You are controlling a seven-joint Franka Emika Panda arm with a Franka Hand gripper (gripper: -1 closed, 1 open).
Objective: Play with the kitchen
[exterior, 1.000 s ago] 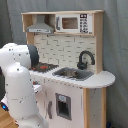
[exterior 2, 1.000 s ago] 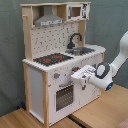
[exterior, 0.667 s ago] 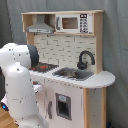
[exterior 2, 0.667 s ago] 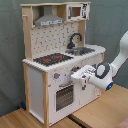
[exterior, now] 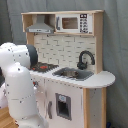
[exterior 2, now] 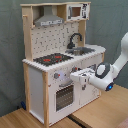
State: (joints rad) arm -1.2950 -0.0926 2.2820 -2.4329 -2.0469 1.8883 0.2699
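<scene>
Slight change over the last 1.0 s: the arm has shifted and turned a little, the toy sits as before in both exterior views.

The white Franka arm's gripper [exterior 2: 84, 80] is level with the front panel, just above the oven door [exterior 2: 64, 97], likely placed to work a knob or handle there. Spread or pressed together: cannot tell.

The tall pale-wood and white-panel toy kitchen [exterior 2: 37, 95] stands on a wooden floor before a grey curtain [exterior: 115, 45]. It carries 1 black stovetop with red burners [exterior 2: 52, 59], black faucet [exterior 2: 74, 39], grey hood [exterior 2: 49, 20] and microwave [exterior: 73, 23].
</scene>
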